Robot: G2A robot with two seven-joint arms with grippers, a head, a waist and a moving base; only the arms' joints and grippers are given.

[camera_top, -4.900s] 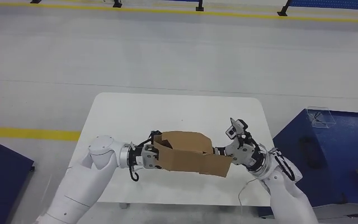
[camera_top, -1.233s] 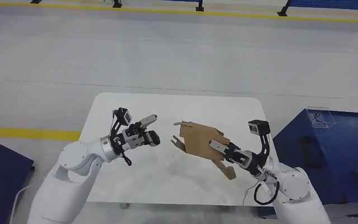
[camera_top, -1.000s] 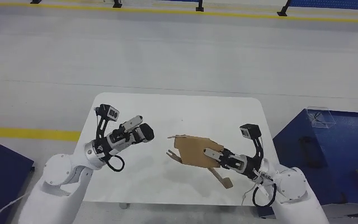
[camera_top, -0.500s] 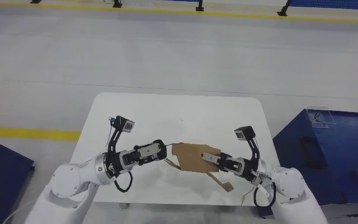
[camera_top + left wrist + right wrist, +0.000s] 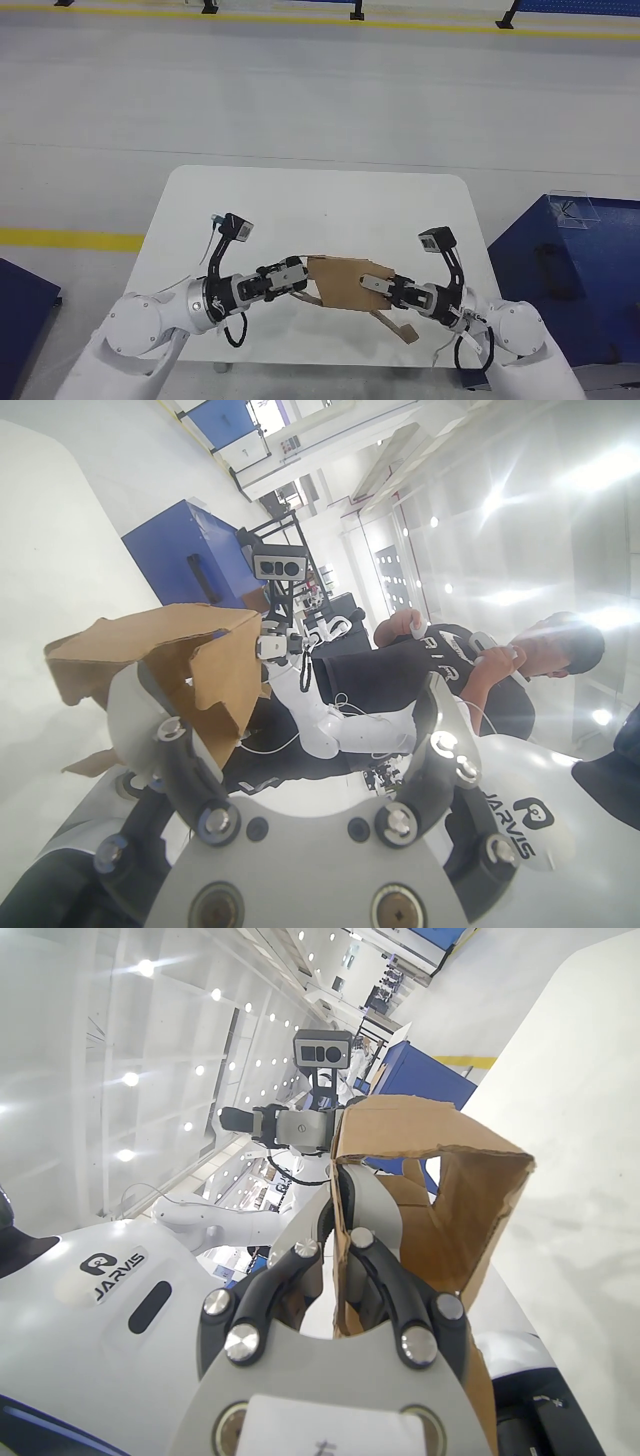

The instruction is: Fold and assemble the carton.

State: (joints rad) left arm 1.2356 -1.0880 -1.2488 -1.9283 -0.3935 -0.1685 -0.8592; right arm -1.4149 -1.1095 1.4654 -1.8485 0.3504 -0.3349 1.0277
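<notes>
From above, the carton (image 5: 345, 280) lies over the front of the white table (image 5: 300, 200) between the left gripper (image 5: 292, 274) and right gripper (image 5: 378, 287), a blue cabinet (image 5: 590, 270) well to the right; the left wrist view shows its jaws spread wide, one finger (image 5: 127, 710) at the carton's open end; the right wrist view shows its jaws clamped on a carton wall.

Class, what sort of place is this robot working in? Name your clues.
Probably a large industrial hall or robot test floor: a yellow floor line, a blue cabinet beside the white table below the carton, and rows of high ceiling lights.
</notes>
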